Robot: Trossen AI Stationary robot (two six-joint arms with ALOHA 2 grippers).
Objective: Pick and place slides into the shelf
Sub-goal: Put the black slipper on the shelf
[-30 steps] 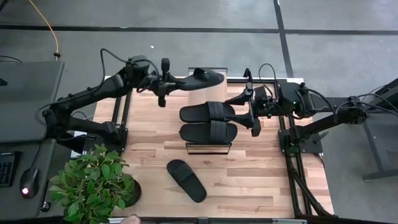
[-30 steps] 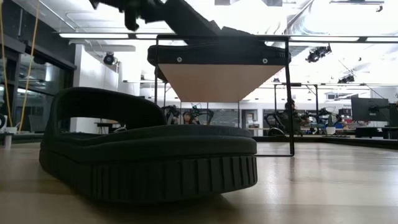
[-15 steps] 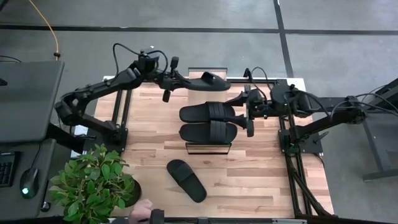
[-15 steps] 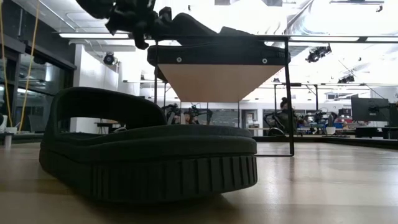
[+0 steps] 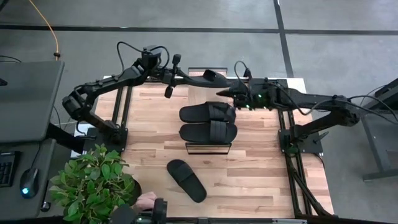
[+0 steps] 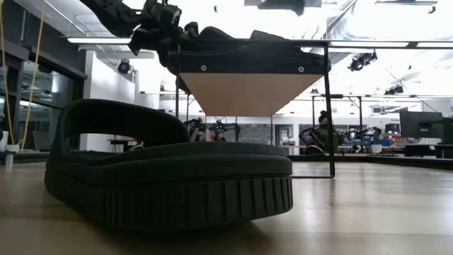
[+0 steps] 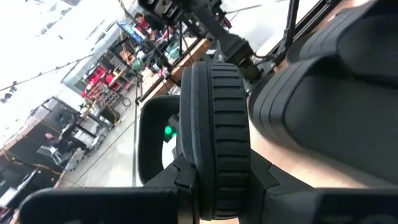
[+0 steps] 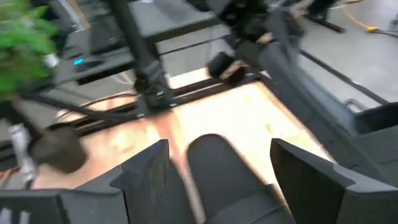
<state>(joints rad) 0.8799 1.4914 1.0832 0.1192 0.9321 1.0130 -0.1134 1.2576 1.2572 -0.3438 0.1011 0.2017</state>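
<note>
My left gripper (image 5: 180, 77) is shut on a black slide (image 5: 208, 77) held in the air over the far part of the shelf (image 5: 208, 148). In the low view this slide (image 6: 226, 37) hangs just above the shelf's top (image 6: 248, 64). Two slides (image 5: 208, 112) (image 5: 208, 131) lie side by side on the shelf's plank. Another slide (image 5: 186, 180) lies sole-down on the table near the front. My right gripper (image 5: 228, 95) stands open at the right end of the far shelf slide (image 8: 217, 168), close to the held slide's free end, touching nothing that I can see. My left gripper pinches the sole (image 7: 214, 186) of the slide between its two fingers (image 7: 267, 180), at the end away from the band strap (image 7: 152, 143). One finger is on each face, with the ribbed edge showing between them. The fingers come about level from the table's left, along the slide. The slide is turned on its edge and lifted clear.
A potted plant (image 5: 93, 183) stands at the table's near left corner. A person's hand (image 5: 146, 200) shows at the near edge. Dark metal frames (image 5: 121, 118) (image 5: 289, 137) run along both sides. Bare wood (image 5: 261, 174) lies near right of the shelf.
My left gripper has carried the slide toward the table's right and down, closer to the shelf's top, and has rolled, so the slide now stands on its edge. My right gripper, still open, has swung toward the far left, close to the held slide. A hand has appeared at the near edge.
</note>
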